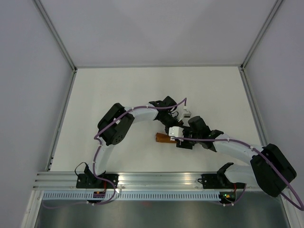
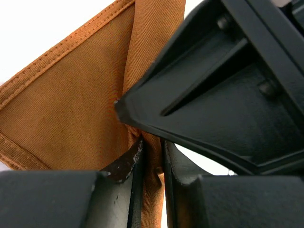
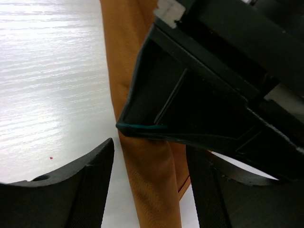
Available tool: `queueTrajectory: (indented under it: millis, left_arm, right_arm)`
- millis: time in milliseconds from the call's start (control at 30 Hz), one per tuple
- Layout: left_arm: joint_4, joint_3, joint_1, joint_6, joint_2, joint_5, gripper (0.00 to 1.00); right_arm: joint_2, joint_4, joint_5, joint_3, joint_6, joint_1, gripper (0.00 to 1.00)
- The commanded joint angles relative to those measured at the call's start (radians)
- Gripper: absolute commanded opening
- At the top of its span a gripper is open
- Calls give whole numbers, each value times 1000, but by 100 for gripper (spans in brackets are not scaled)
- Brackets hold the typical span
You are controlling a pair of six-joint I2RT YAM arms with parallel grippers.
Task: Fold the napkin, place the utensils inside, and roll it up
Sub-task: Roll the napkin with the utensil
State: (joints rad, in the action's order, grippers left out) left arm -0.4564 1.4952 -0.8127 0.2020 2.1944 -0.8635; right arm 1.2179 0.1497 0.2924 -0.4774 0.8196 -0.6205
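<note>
Left claw [image 2: 152, 159] first: it's clamped on the napkin [image 2: 71, 109], a narrow ridge of rust-orange cloth pinched tight between its jaws. In the left wrist view the fabric fans out up and to the left from that pinch, with a stitched hem running along its upper edge and another across the lower left.

Over to the right claw [image 3: 152, 190] — jaws standing wide apart, straddling a long folded band of the napkin that runs lengthwise between them. The left-hand jaw is clearly off the cloth, with white counter [image 3: 47, 71] showing in the gap. On the other side I can't tell whether it touches.

The two claws are crowded nose to nose, each one's black body filling the upper right of the other's camera. A thin teal-green line [image 3: 142, 127] shows along the lower edge of the left claw's body, right against the cloth — knife handle or not, I can't tell.

From above, the claws meet mid-counter, with only a small orange end of the napkin poking out to their left.
</note>
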Motion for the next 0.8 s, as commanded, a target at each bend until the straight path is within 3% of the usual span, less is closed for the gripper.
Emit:
queueTrajectory:
  millis: [0,167,300,500,767]
  left_arm:
    - [-110,-21,-2,-12,77,104,24]
    - [-122,-4,9,-13,77,73,27]
    - [-122,5,20,-18,64,54,33]
    - [-113,11,35,-33,38,38,36]
    - [25,-29,98,-141,-73,-51,38]
  right_arm:
    - [18,-79,-49,10,-17,-7,67]
    - [37,-59,-44,10,-11,-8,56]
    - [48,-42,-41,16,-2,-8,39]
    - [51,-7,-22,11,1,-7,27]
    - [75,48,25,-7,6,-2,23]
